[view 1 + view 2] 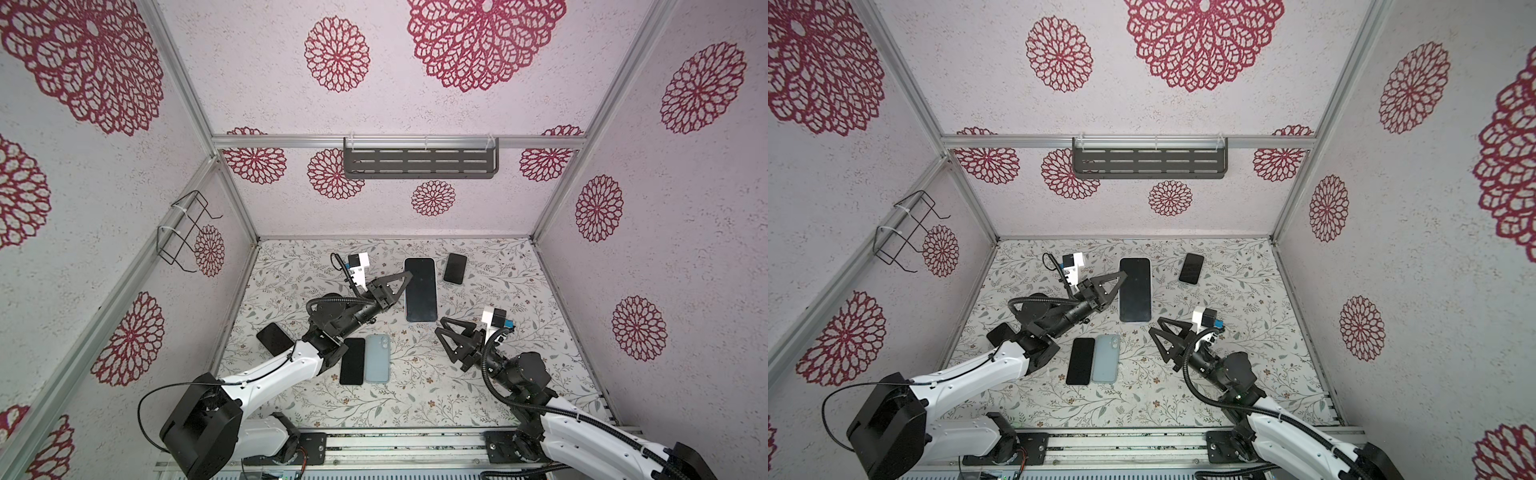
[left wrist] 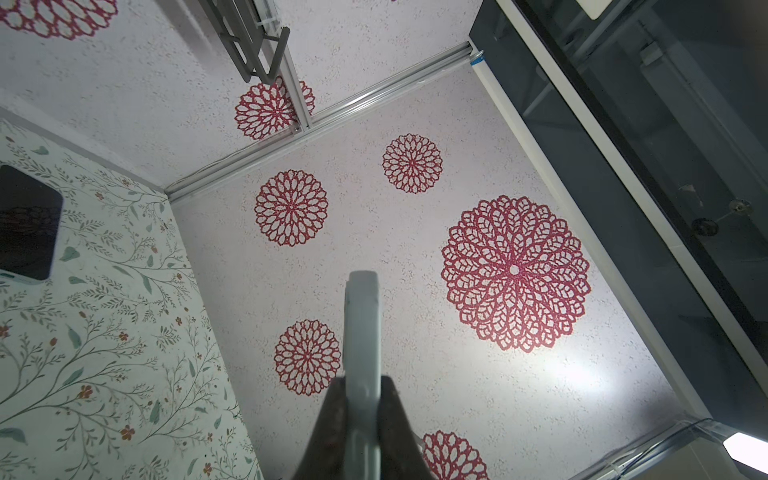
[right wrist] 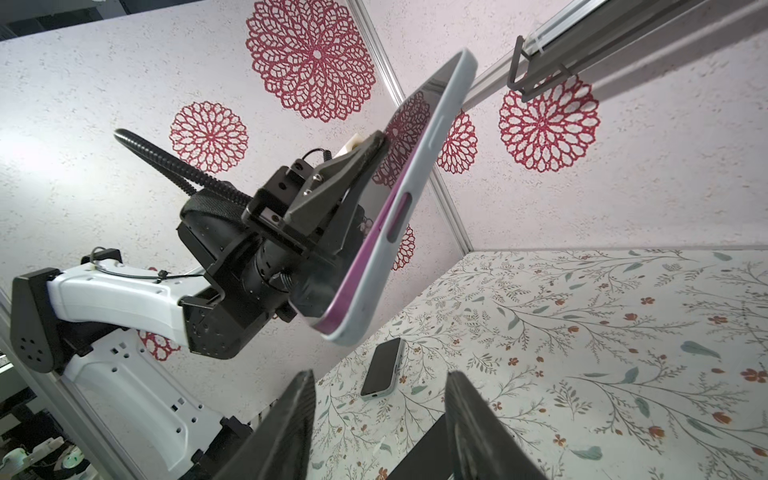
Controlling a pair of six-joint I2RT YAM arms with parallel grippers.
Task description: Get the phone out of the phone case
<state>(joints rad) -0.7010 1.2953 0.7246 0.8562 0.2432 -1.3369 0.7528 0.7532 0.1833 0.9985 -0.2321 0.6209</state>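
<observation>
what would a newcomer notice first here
The large cased phone stands out, held off the flowered table by the shut left gripper on its long edge, its purple rim showing inside the pale case in the right wrist view. The right gripper stands open by its near end. Nearer the robot, a black phone and a pale blue one, back up, lie side by side.

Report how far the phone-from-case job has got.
Done: the left gripper, shut, holds the phone above the table. In hand: the right gripper stands open near one corner, touching nothing. Left: the phone sits inside the grey case, only its purple edge showing; freeing it remains.
</observation>
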